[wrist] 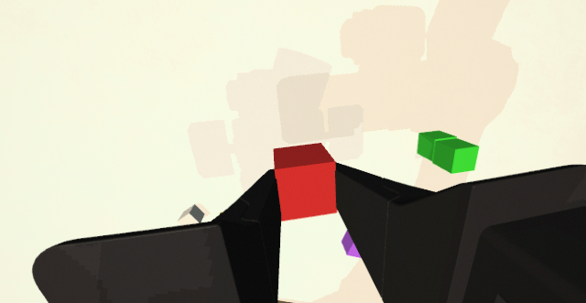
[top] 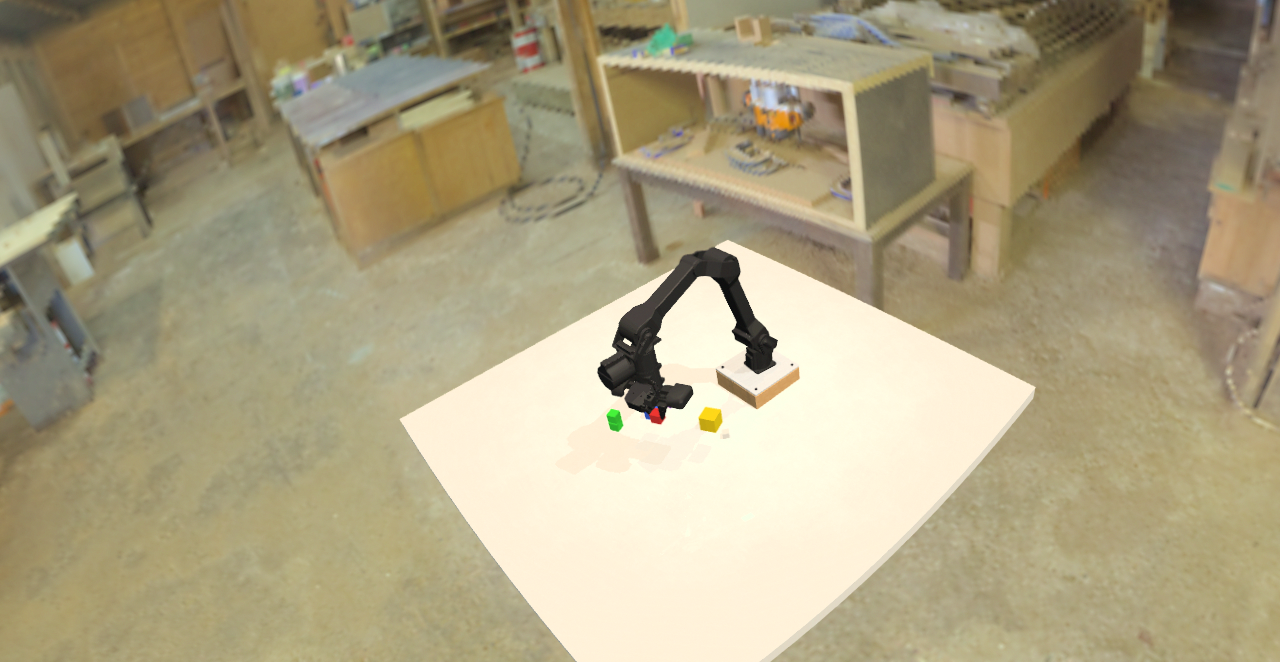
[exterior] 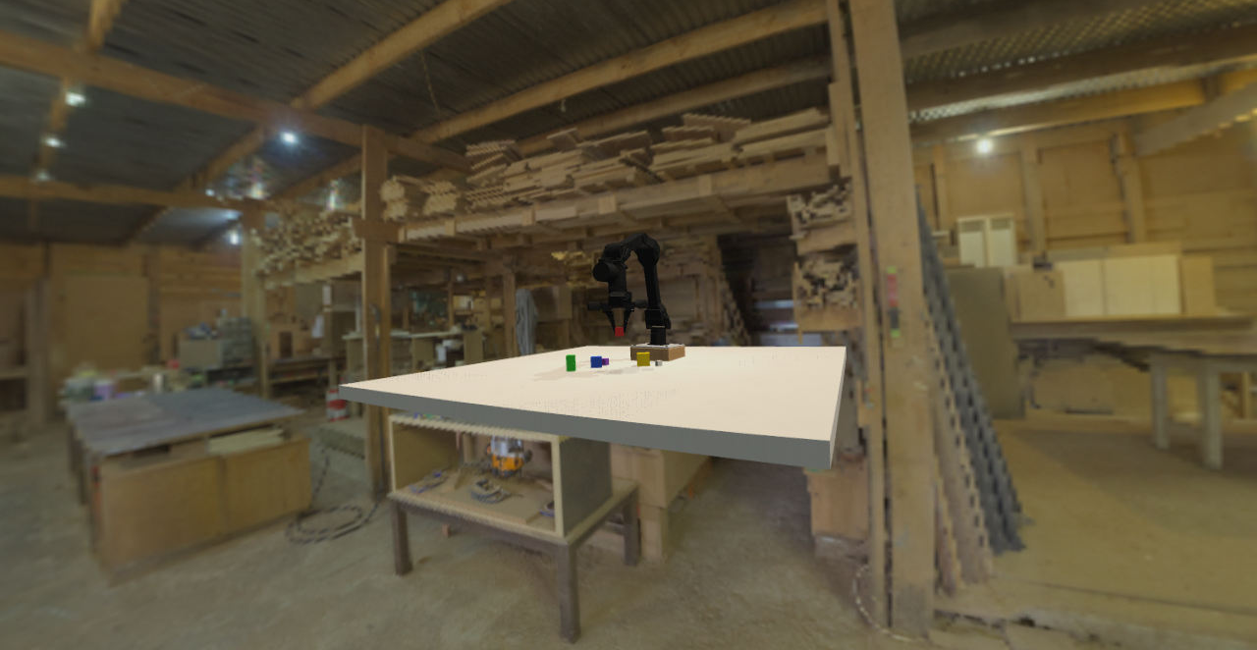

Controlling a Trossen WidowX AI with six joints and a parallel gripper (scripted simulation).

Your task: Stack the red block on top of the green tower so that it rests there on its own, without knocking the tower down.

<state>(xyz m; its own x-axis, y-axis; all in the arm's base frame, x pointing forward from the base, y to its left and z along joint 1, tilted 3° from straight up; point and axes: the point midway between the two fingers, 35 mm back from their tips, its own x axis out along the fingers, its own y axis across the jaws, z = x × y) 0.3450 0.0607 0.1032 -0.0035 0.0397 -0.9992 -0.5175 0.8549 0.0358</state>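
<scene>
From the top, the gripper (top: 657, 411) holds the red block (top: 657, 415) between the green tower (top: 614, 419) and a yellow block (top: 709, 419). From the side, the block hangs above the table (exterior: 703, 408). At the wrist, the jaws are clenched on it. I judge the carry step; next, move it over the tower and lower gently.

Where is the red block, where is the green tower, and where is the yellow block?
red block (wrist: 306, 189): wrist view, on its bright front face between the gripper fingers.
green tower (wrist: 450, 153): wrist view, on the nearer block's side face.
yellow block (top: 709, 419): top view, on its upper face.
</scene>
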